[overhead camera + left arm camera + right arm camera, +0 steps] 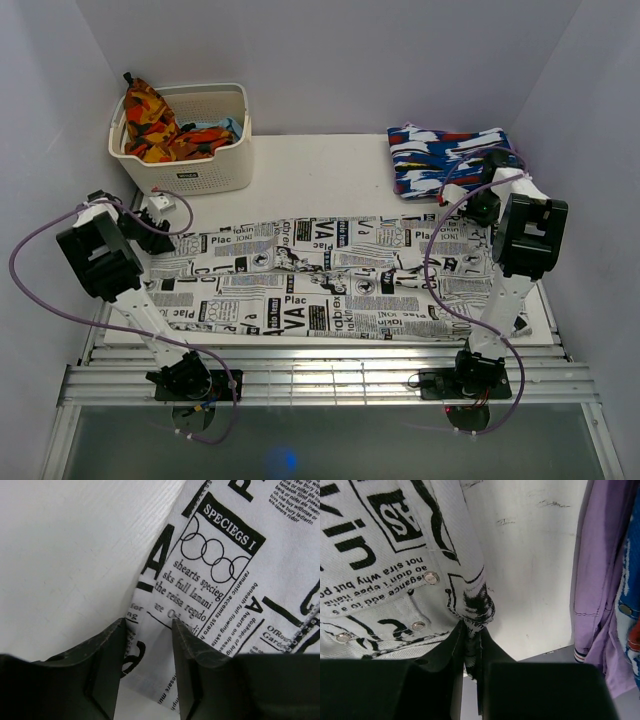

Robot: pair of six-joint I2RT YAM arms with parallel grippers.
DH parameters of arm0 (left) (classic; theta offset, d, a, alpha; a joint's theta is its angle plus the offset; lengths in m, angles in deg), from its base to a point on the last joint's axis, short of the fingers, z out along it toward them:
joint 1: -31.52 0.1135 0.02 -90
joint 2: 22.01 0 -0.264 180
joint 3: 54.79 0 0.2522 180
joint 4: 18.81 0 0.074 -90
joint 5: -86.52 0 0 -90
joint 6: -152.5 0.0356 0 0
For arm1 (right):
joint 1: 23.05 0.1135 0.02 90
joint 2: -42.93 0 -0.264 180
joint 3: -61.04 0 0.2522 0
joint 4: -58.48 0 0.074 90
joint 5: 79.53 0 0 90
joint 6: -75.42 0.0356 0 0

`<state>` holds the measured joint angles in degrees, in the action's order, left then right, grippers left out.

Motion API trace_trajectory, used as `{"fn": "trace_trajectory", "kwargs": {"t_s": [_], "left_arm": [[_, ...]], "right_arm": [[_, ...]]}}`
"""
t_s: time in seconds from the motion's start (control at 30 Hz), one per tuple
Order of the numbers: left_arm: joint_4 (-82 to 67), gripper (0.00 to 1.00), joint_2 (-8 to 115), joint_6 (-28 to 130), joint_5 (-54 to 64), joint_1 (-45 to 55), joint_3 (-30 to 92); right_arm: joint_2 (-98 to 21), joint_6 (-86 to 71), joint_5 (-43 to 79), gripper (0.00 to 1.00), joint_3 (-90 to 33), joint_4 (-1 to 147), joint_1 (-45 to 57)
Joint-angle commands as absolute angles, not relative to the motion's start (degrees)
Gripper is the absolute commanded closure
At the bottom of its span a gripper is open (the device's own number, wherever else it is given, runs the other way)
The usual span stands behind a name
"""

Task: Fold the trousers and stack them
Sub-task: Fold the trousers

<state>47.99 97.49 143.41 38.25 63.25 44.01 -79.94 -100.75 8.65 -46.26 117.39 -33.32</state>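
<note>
As I look down from the overhead camera, the left gripper (152, 232) sits at the 9 o'clock end of the trousers (320, 275), low over the table (320, 165). From its wrist camera I see its two fingers (107, 650) standing partly apart. The printed corner of the cloth lies flat in the gap between them, so nothing is pinched there. At about 10 o'clock on the table stands a white basket (205, 172) with an orange, red and yellow cloth (148, 118) spilling over its rim.

The trousers lie stretched across the middle of the table from 9 to 3 o'clock, mostly flat, with a rumpled ridge running along the centre.

At about 1 o'clock lies a folded blue, white and red garment (450, 158). Just below it, at the 2 o'clock corner of the trousers, is the right gripper (483, 208). Its wrist view shows the jaws closed tight on a bunched fold of the newspaper fabric beside the rivets (431, 577).
</note>
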Motion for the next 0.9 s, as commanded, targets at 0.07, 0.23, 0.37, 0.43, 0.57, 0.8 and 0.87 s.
{"fn": "trace_trajectory", "kwargs": {"t_s": [0.07, 0.23, 0.37, 0.43, 0.57, 0.8, 0.87], "left_arm": [[53.2, 0.44, 96.5, 142.6, 39.9, 65.0, 49.2], [53.4, 0.4, 100.5, 142.7, 40.8, 64.7, 57.3], [53.5, 0.39, 104.4, 140.7, 41.3, 64.0, 60.9], [53.5, 0.39, 104.8, 140.7, 41.3, 63.6, 60.8], [55.8, 0.39, 105.3, 142.1, 41.2, 63.3, 59.1], [62.3, 0.4, 107.0, 145.9, 39.6, 63.4, 57.3], [62.8, 0.41, 106.8, 146.5, 39.1, 63.4, 56.7]], "right_arm": [[-78.7, -105.8, 8.5, 0.92, -44.0, 113.8, -32.7], [-78.4, -106.7, 8.6, 0.92, -43.1, 112.8, -32.3], [-78.4, -106.9, 8.5, 0.92, -42.9, 112.5, -32.1], [-78.3, -106.9, 8.4, 0.92, -42.8, 112.5, -32.1], [-78.4, -107.3, 7.8, 0.92, -42.6, 112.7, -32.1], [-78.5, -107.4, 7.9, 0.92, -42.9, 112.6, -32.1], [-78.4, -107.4, 7.9, 0.92, -43.0, 112.5, -32.0]]}}
